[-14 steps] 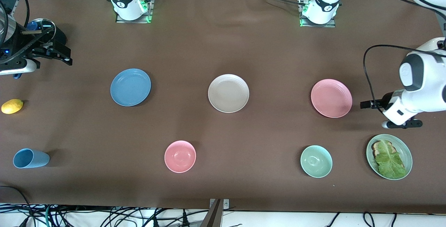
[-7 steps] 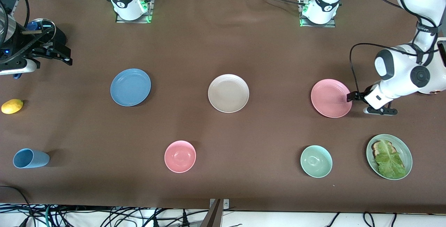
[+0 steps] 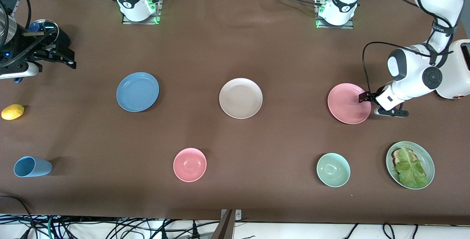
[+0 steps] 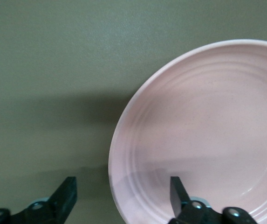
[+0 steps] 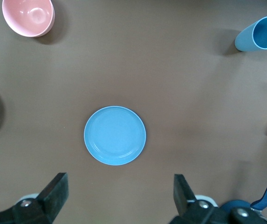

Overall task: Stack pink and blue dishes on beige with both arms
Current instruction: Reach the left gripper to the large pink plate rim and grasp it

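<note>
Front view: the left gripper (image 3: pixel 364 98) has slid in from the table's edge since a second ago, jaws spread around the rim of the flat pale pink plate (image 3: pixel 347 104), while the flat blue plate (image 3: pixel 137 91), the cream-beige ridged plate (image 3: pixel 240 98) between them and the small pink bowl (image 3: pixel 190 164) haven't budged on the brown tabletop (image 3: pixel 235 48). Left wrist view: one finger (image 4: pixel 177 192) sits over the pink plate (image 4: pixel 208 130) and the other off it. Right wrist view: the right gripper (image 5: pixel 119 196) waits up high over the blue plate (image 5: pixel 115 135), jaws wide, blue cup (image 5: pixel 259 33) lying nearby.

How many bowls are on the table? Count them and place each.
2. The pink bowl is nearer the front camera than the beige plate; the green bowl sits beside the lettuce plate. None looks hidden.
</note>
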Controlling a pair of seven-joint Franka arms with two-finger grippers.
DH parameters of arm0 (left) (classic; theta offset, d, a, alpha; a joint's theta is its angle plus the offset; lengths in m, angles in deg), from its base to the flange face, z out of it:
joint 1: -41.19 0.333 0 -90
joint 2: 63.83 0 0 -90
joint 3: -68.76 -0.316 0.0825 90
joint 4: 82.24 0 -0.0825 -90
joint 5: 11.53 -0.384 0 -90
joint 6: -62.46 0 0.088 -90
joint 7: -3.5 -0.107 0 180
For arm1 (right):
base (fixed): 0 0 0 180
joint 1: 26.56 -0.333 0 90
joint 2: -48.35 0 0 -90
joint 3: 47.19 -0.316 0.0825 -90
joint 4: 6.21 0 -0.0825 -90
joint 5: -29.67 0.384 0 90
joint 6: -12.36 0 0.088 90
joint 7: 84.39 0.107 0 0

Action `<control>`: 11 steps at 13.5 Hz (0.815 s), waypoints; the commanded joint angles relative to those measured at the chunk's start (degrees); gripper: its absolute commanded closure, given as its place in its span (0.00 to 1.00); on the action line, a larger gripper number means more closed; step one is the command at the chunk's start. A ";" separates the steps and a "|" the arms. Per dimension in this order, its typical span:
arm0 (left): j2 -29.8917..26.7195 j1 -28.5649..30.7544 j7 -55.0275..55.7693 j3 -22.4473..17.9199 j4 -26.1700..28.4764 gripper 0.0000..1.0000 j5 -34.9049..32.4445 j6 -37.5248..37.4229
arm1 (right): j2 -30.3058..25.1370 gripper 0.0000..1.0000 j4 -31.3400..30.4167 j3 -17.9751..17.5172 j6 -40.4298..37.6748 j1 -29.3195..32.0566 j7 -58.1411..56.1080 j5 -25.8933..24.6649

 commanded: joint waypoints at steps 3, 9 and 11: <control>0.43 1.71 -4.43 0.42 0.28 0.97 1.76 0.63 | -1.08 0.00 -0.63 0.05 -0.41 -0.04 -0.30 0.54; 0.44 0.83 -3.37 0.59 -2.78 1.00 1.93 -2.78 | -1.07 0.00 -0.63 0.05 -0.41 -0.04 -0.39 0.54; -0.35 0.83 -0.41 2.87 -6.90 1.00 2.11 -10.05 | -1.08 0.00 -0.63 0.05 -0.41 -0.04 -0.39 0.54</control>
